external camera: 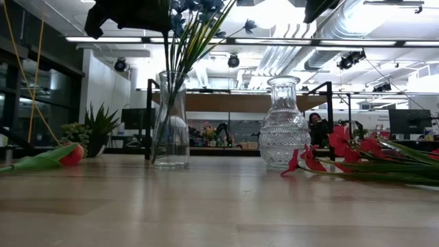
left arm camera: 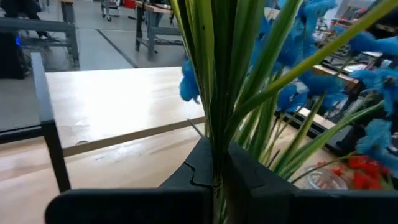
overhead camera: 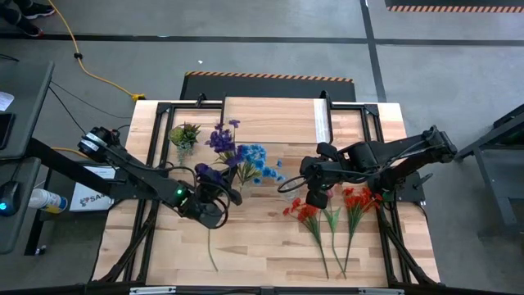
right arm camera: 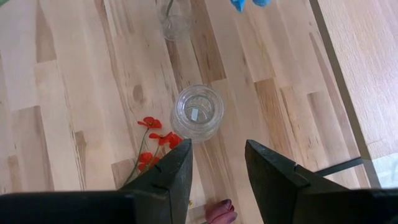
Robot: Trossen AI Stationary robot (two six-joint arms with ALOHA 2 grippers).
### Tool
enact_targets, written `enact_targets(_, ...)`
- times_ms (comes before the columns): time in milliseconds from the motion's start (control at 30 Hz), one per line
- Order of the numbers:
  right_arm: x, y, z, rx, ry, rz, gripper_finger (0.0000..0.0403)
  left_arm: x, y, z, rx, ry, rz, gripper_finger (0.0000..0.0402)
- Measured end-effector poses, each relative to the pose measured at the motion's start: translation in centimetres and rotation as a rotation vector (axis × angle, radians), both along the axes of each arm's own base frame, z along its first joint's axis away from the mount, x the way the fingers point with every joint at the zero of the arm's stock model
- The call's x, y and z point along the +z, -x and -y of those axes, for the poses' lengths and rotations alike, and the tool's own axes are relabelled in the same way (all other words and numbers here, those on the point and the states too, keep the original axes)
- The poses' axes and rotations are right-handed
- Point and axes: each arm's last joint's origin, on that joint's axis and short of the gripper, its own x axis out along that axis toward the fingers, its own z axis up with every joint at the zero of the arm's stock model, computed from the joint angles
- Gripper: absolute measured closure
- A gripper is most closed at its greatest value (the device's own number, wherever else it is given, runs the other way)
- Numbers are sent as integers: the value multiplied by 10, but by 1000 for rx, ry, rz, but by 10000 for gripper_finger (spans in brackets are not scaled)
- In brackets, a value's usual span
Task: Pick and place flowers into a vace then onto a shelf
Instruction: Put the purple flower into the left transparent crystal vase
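left hand (overhead camera: 214,205) is clenched on the purple flowers' green stems, blue flowers (overhead camera: 255,161) standing beside them; in the low view those stems already run down into the plain vase (external camera: 171,121), so the step looks like seating the bunch. to do it well i'd keep the stems near vertical over the neck, lower until the ends bottom out, then let go slowly so the light vase doesn't tip or drag, and back off straight up clear of the blooms. right hand (right arm camera: 216,163) hangs above the textured vase (right arm camera: 197,112) with fingers parted and nothing between them; that vase looks empty. blue flowers (overhead camera: 222,138) sit just beside the purple ones, can't tell if they're in the same vase. red flowers (overhead camera: 354,201) lie flat on the desk (overhead camera: 270,246) near the textured vase, not yet picked, and another single stem lies on the desk near the left arm. small leafy plant (overhead camera: 184,134) stands near the shelf's corner. shelf (overhead camera: 270,119) is at the far side of the desk, nothing on its top that i can see, so both vases still need moving there.
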Motion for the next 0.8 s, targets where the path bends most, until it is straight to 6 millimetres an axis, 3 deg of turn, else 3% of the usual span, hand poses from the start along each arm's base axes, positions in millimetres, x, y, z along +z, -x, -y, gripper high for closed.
enact_targets(167, 0, 0, 0, 1, 1, -1, 263, 0, 0, 0, -7, 5, -4, 353)
enact_targets(400, 0, 0, 0, -2, -2, 0, 263, -1, 0, 0, -23, 12, -17, 311)
enact_targets(800, 0, 0, 0, -3, -6, -1, 263, -4, 0, 1, -69, 19, -74, 313)
